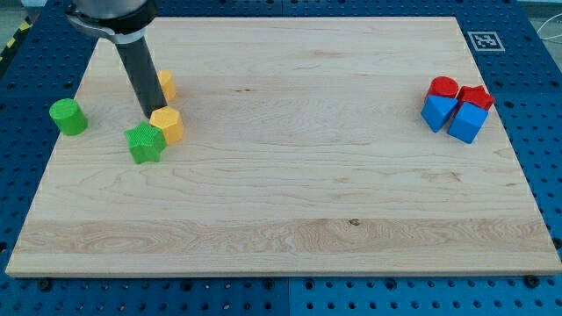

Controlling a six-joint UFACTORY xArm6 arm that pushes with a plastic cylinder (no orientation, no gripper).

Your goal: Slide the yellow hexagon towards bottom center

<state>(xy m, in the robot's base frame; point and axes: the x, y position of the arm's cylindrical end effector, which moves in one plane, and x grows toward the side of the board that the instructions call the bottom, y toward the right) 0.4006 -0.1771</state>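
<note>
We see my tip (151, 115) touching the yellow hexagon (167, 125) at its upper left edge. Touching the hexagon's lower left is a green star (145, 143). Above the hexagon, a second yellow block (166, 85) sits partly hidden behind the rod. Well left of the hexagon, a green cylinder (68, 117) stands at the table (290, 202) edge.

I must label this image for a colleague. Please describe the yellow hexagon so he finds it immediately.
Look at the wooden board's upper left area, where my tip comes down. The yellow hexagon sits just below it, touching a green star. The other yellow block lies higher, partly behind the rod.
</note>
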